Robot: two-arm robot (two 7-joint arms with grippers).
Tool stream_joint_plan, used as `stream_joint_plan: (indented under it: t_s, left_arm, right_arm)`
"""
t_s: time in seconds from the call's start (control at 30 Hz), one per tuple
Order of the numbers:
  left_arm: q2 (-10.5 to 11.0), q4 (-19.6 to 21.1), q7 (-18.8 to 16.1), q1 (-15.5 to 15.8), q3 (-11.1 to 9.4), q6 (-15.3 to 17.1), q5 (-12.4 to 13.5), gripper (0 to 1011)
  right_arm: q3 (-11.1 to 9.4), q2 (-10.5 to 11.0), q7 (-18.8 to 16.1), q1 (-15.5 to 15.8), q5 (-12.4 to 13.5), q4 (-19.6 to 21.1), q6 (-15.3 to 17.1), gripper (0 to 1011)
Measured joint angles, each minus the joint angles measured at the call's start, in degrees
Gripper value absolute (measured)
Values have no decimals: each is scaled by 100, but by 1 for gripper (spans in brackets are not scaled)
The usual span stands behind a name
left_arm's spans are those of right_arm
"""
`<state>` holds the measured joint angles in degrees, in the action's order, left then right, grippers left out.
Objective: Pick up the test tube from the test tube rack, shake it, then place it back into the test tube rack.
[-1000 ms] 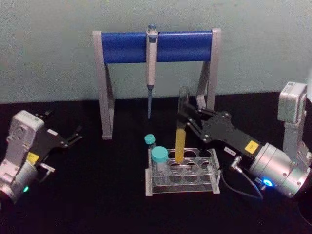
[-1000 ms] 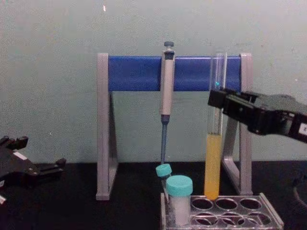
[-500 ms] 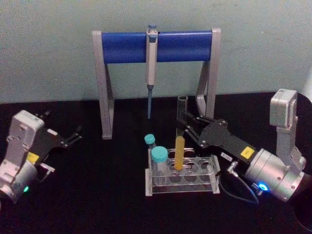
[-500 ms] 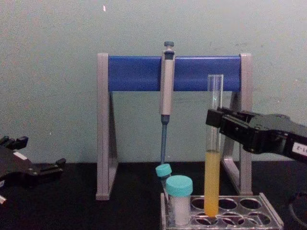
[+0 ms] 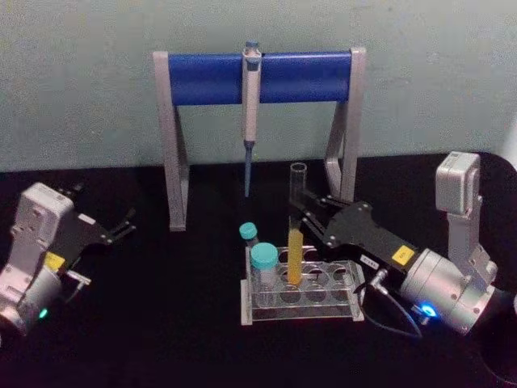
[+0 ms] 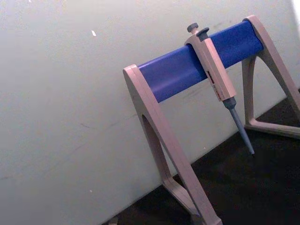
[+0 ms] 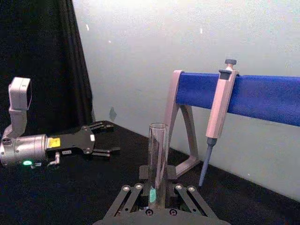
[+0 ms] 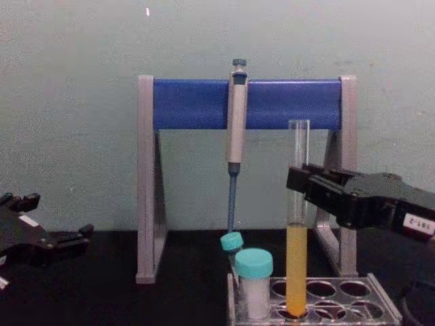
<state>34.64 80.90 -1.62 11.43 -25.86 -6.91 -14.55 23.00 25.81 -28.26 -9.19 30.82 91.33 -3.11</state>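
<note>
Black cloth covered the table (image 5: 161, 347) beneath a pale green wall (image 5: 81, 81), and from where I stood all the work was on the robot's right side. The right gripper (image 5: 300, 212) was drawn in narrow on the test tube (image 5: 295, 246). It clasped the clear glass above the yellow-orange liquid, and the tube's open mouth stood well above the fingers. The tube was upright, with its round lower end still above the holes of the test tube rack (image 5: 303, 314), just right of the teal-capped vials (image 5: 264, 257). I could not make out which row it was bound for. Behind the rack stood the pipette stand (image 5: 210, 78), with a pipette (image 5: 250, 105) hanging from its blue bar, apart from the tube. Well off on the other side, the left gripper (image 5: 123, 225) sat parked low over the table, its fingers spread and empty.

By my reckoning the task was near its end, since the tube was already being lowered toward its hole. What was left was to lower it fully in, open the fingers and draw the arm clear without tipping the tall glass.
</note>
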Motion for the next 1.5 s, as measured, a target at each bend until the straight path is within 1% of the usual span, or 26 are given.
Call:
stream_joint_plan:
  t_s: [0.4, 0.9, 1.5]
  left_arm:
    - [0, 0, 0, 0, 0, 0, 1, 1001]
    - [0, 0, 0, 0, 0, 0, 0, 1001]
    - [0, 0, 0, 0, 0, 0, 0, 1001]
  right_arm:
    - [58, -68, -51, -66, -66, -187, -41, 226]
    - [113, -122, -60, -59, -84, -351, 27, 226]
    - [150, -167, -26, -19, -181, -527, 63, 226]
